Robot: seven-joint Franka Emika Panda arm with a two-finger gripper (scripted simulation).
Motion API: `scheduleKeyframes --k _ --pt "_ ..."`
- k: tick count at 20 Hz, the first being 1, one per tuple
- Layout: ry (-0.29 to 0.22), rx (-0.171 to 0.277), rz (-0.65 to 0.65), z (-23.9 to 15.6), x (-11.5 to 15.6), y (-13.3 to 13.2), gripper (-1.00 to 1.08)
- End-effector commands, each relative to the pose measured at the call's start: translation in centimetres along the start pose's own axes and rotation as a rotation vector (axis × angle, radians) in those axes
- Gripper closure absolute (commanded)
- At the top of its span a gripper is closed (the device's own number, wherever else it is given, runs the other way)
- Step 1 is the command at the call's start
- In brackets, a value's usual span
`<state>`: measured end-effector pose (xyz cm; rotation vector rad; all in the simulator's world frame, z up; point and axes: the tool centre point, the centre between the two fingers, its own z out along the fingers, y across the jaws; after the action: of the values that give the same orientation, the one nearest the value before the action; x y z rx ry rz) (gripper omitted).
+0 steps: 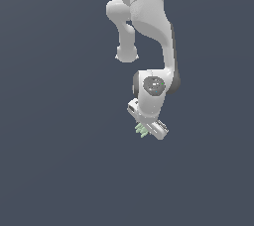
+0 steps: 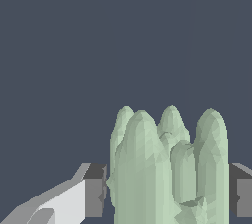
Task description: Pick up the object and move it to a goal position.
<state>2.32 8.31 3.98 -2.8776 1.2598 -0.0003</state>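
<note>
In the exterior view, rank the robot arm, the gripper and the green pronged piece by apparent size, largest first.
1. Robot arm, by far the largest.
2. Gripper, the white hand at its end.
3. Green pronged piece, a tiny bit peeking out beside the gripper, partly hidden by it.

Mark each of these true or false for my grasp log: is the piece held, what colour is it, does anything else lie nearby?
1. The claw is shut on the green piece. True.
2. The piece is bright red. False: it is pale mint green.
3. The piece has several rounded prongs side by side. True.
4. The piece is bigger than the arm. False: in the exterior view it is far smaller than the claw.
5. A second green piece lies beside it. False: only one shows.
</note>
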Motion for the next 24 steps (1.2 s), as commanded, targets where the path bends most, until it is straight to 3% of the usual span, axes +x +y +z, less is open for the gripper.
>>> scheduleKeyframes --k 1,11,24 --pt "0.000 0.000 0.000 0.0 0.0 0.0 1.08" --pt "0.000 0.000 0.000 -3.1 1.1 -0.2 1.08" --pt "0.000 -0.001 0.001 -14.6 5.4 -1.2 1.08"
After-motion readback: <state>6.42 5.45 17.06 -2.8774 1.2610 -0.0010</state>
